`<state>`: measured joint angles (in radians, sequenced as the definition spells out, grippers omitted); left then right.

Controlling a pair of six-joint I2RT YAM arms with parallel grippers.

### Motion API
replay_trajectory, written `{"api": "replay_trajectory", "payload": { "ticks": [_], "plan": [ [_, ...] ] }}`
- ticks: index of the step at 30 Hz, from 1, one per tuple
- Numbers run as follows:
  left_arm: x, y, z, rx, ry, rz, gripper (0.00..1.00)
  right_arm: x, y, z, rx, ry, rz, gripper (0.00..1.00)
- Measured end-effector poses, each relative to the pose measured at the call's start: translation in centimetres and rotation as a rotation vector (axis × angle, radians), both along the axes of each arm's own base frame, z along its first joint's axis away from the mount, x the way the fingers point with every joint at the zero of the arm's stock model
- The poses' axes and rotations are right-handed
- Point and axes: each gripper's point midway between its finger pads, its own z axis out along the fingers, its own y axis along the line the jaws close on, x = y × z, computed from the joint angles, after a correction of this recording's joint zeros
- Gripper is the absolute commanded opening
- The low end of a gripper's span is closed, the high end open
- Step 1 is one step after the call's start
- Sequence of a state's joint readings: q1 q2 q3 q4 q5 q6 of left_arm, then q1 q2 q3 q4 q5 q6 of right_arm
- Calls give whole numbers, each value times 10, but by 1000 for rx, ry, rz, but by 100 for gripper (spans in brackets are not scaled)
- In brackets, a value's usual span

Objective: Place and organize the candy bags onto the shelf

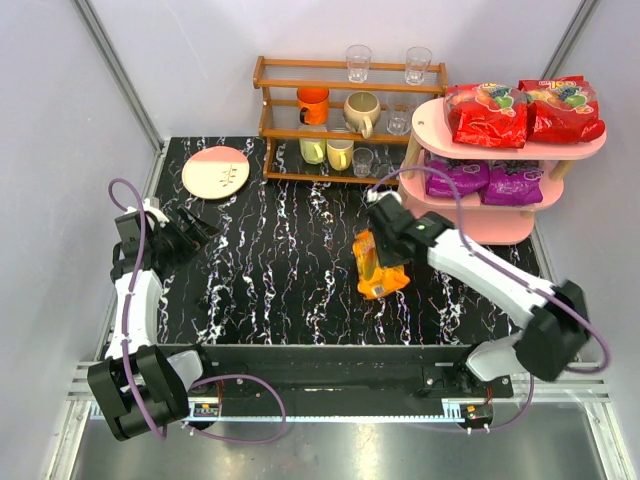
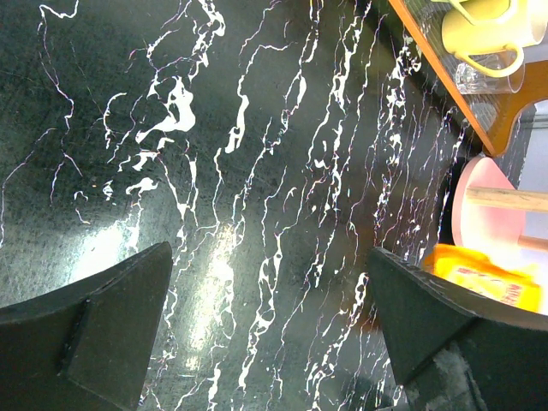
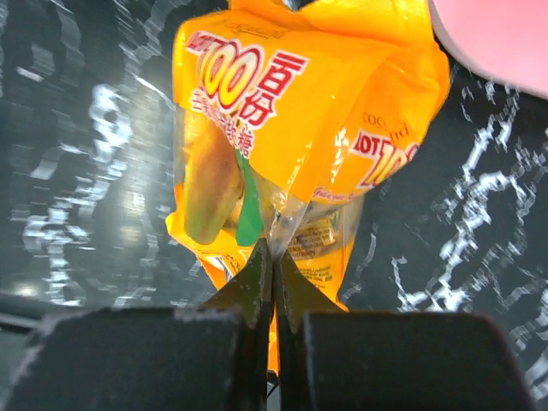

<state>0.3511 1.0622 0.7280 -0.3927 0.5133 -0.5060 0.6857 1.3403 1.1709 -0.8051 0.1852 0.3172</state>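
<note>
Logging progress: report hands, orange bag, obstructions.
Right hand shut on orange bag. Left hand open, empty. Shelf bottom board bare; nothing on table between.

The pink shelf [image 1: 428,116] has three oval tiers. One red bag [image 1: 487,113] and a second red bag [image 1: 562,108] lie side by side on top; one purple bag [image 1: 457,178] and a second purple bag [image 1: 512,184] fill the middle tier. The crumpled, glossy orange bag [image 1: 381,272] is off the shelf near its base, its edge pinched by the right gripper [image 3: 272,261].
</note>
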Motion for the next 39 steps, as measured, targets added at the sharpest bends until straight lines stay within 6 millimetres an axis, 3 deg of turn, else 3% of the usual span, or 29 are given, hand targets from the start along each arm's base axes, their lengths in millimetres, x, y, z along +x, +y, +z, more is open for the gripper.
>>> {"api": "replay_trajectory", "payload": {
  "ticks": [4,6,9,12,19,22,24,26,28,32,35,37,39],
  "plan": [
    [0,0,0,-1,-1,-1,99,-6,-18,-51,-283,97,-18,0],
    [0,0,0,-1,-1,-2,99,-8,-28,-60,-378,105,-29,0],
    [0,0,0,-2,-1,-2,99,-9,-29,-58,-420,90,-32,0],
    [0,0,0,-1,-2,-2,99,-8,-16,-49,-411,64,-16,0],
    [0,0,1,-1,-3,-1,99,-14,49,-50,-337,50,102,0],
    [0,0,1,-1,-3,0,99,-24,98,-60,-193,97,195,44],
    [0,1,1,-1,-3,1,99,-42,140,-64,-21,157,293,71],
    [0,1,1,-2,-3,0,99,-59,173,-59,147,190,382,80],
    [0,0,1,-3,-4,-1,99,-70,185,-49,247,184,431,90],
    [0,0,1,-4,-5,-2,99,-72,173,-6,362,61,434,94],
    [1,0,1,-4,-6,-3,99,-56,152,33,441,-62,363,93],
    [1,0,1,-5,-6,-4,99,-37,130,42,447,-116,260,93],
    [1,0,1,-6,-5,-4,99,-24,113,32,418,-124,178,94]
  ]
}}
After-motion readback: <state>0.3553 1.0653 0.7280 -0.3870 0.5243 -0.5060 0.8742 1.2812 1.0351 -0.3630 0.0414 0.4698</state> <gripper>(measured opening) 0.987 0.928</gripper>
